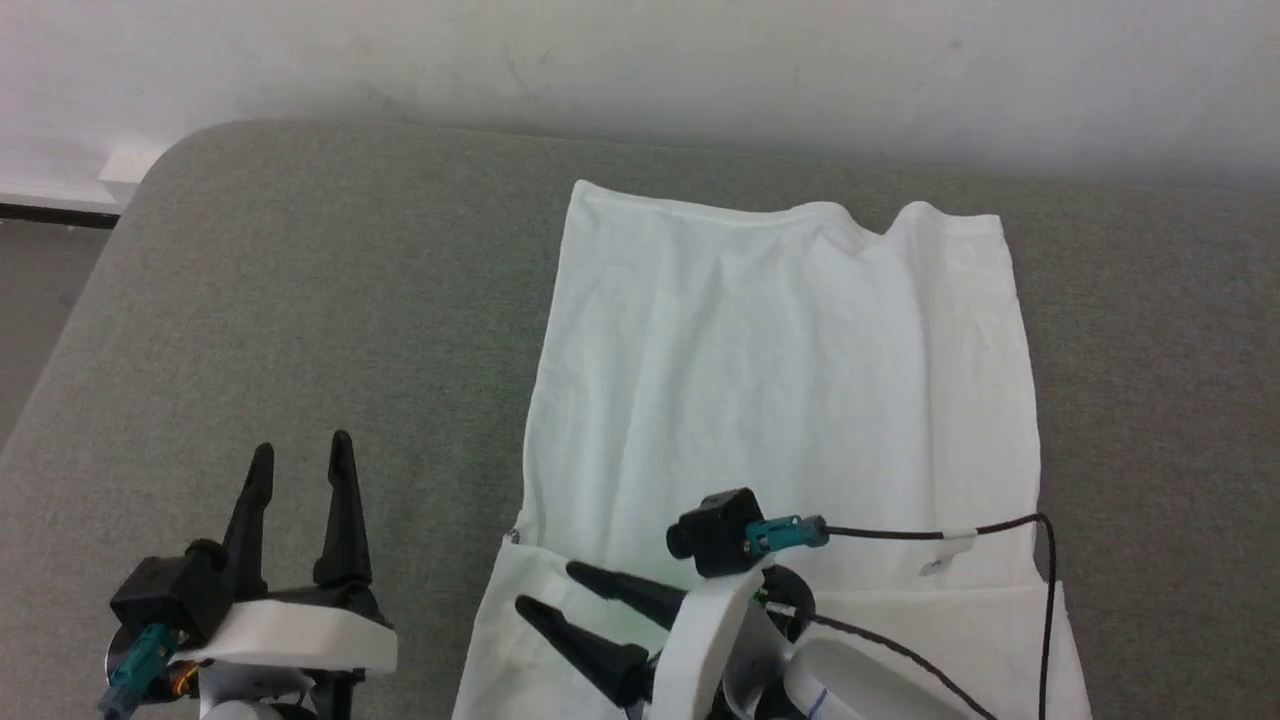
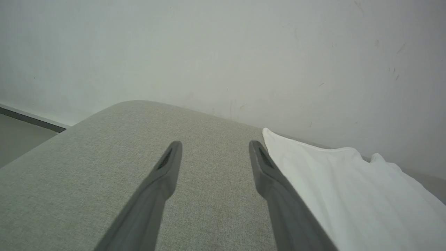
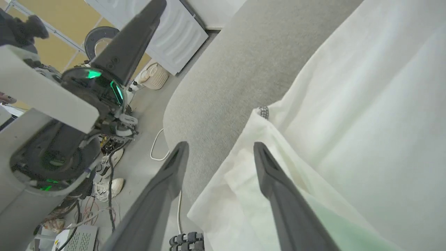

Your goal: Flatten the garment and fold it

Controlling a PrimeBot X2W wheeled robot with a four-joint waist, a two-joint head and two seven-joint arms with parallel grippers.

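Two tools stand wide, gripping nothing. Head view: shirt lies flat on the cushion, centre to 1 o'clock. The right tool hovers over its folded near end at 6, and the left tool is parked clear at 8. Left wrist: shirt at 4. Right wrist: fingers straddle the shirt's edge, probably to regrip.

You're in what looks like a robot lab or test room rather than a lived-in home. A grey pad stands against a bare, scuffed white wall. On the floor beside the pad's corner lie loose cables and white shoes. Beyond them are a small basket, a white ribbed cabinet and yellow panels.
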